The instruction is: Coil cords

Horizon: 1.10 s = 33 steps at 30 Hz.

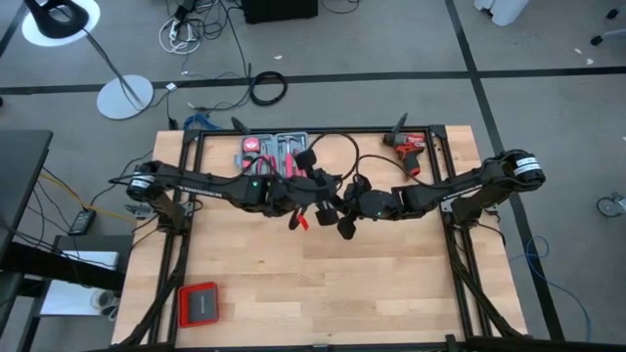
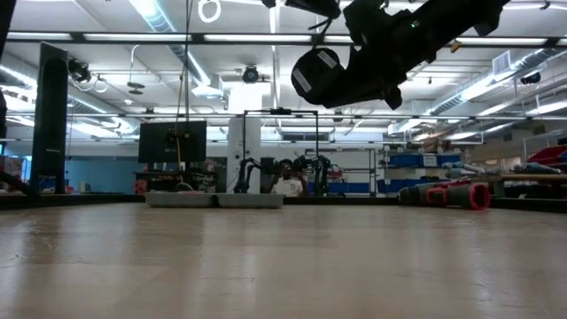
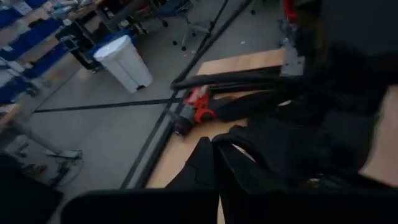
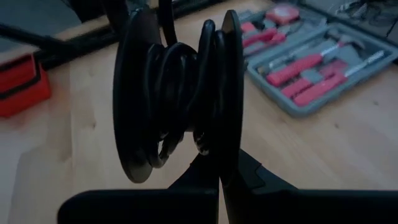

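Item: cord (image 4: pixel 177 99), thin and black. Location: raised above the bench (image 1: pixel 391 284) at mid-span, between the two arms; several turns sit bunched against the right end effector (image 4: pixel 219 168), and a loose loop arcs off toward 12 o'clock in the high view (whether a plug block hangs there cannot be told).

Right end effector: fingers fully together, the wound turns crowded on and beside the finger (image 4: pixel 230 87); judged as the anchor of the bundle, so the turns stay stacked rather than spilling onto the bench.

Left end effector (image 1: pixel 305 203): fully closed, close beside the right one at mid-bench; whether it pinches the cord cannot be told. Judged as the feeding side, guiding free length round the bundle.

Held aloft, likely so the slack hangs free and does not drag on wood.

Other stock: tool case (image 1: pixel 277 152) at 12 o'clock, lid open, red-handled tools inside; drill (image 1: pixel 409 149) at 1 o'clock; small red box (image 1: pixel 199 304) at 7 o'clock. All well apart from the work.

Stage, as judged: coiling under way, loose loop not yet taken in.
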### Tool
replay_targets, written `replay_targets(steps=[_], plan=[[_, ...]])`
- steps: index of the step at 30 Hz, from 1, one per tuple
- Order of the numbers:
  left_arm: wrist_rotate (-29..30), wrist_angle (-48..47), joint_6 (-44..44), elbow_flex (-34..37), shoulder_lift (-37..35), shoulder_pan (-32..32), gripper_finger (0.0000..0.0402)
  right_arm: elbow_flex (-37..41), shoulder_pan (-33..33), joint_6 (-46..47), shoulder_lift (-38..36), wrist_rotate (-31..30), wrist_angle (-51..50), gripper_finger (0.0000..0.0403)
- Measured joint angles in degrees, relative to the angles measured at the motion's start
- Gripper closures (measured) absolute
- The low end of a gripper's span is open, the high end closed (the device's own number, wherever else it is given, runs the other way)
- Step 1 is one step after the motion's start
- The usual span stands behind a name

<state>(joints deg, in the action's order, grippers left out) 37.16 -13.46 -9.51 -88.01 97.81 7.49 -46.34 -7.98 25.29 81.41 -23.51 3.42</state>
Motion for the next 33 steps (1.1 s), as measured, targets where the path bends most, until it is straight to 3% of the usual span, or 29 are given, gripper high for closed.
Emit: replay_targets(steps=[9,16,24,33], plan=[[-0.5,2.3,1.9,0.1,5.2,2.9,0.0401,0.1,-4.0,2.1,0.1,-1.4,-4.6,0.0403],[0.1,4.7,3.6,0.1,6.2,5.3,0.0401,0.1,-8.0,1.9,0.1,-10.6,-5.8,0.0403],[4.4,5.5,3.5,0.0,6.3,7.3,0.0401,0.1,-7.4,0.4,-0.8,-12.3,-3.5,0.0403],[11.4,4.4,-2.4,-0.3,5.4,8.5,0.0401,0.1,-6.1,0.1,-1.1,-12.3,-2.4,0.0403]])
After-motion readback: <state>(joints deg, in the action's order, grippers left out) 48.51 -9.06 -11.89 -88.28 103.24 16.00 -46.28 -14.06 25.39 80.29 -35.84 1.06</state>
